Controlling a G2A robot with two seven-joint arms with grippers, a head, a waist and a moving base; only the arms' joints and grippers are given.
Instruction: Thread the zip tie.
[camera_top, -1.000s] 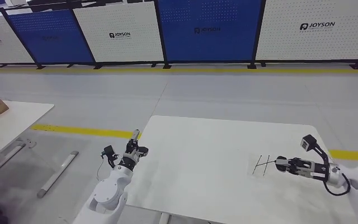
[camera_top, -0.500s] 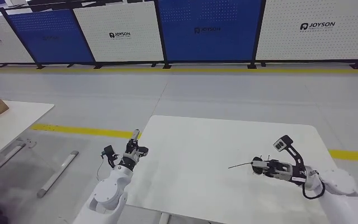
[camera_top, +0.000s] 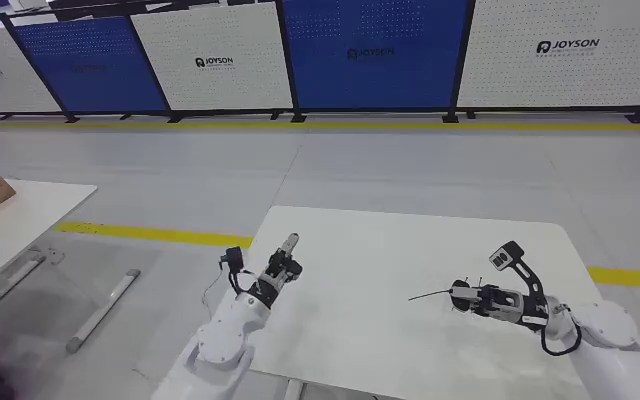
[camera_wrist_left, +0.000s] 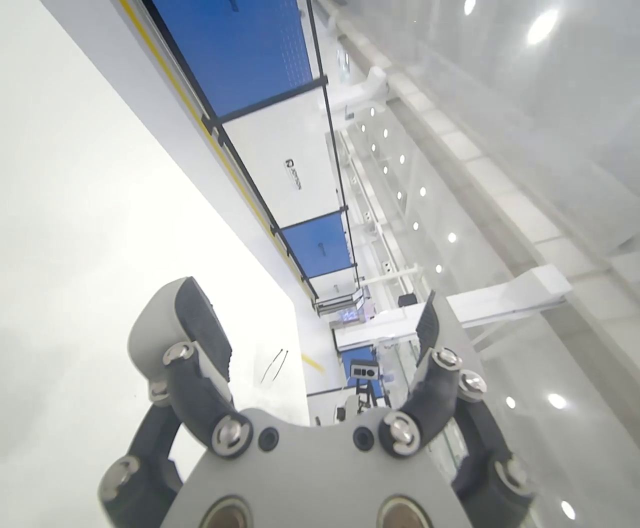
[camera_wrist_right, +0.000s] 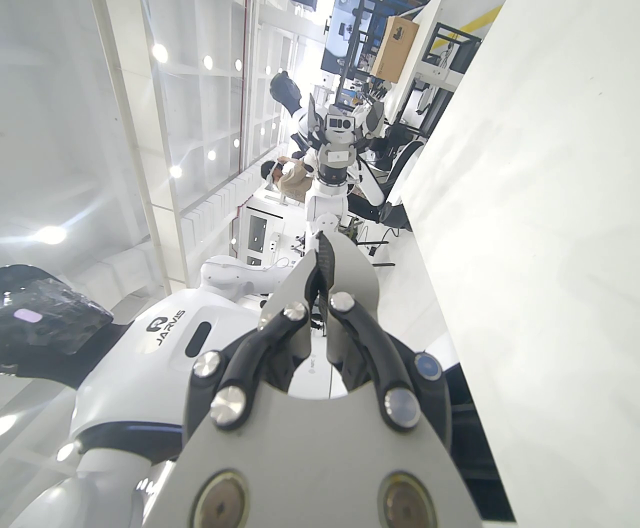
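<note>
Left claw (camera_top: 291, 241), open, swung in over white bench (camera_top: 380, 250); right claw (camera_top: 458, 296) clamps thin black zip tie (camera_top: 430, 295), so threading's probably next.

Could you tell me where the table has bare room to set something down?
The wide middle of the table, between the left gripper and the zip tie tip, is bare, as is the far edge. It is crowded near the right gripper.
</note>
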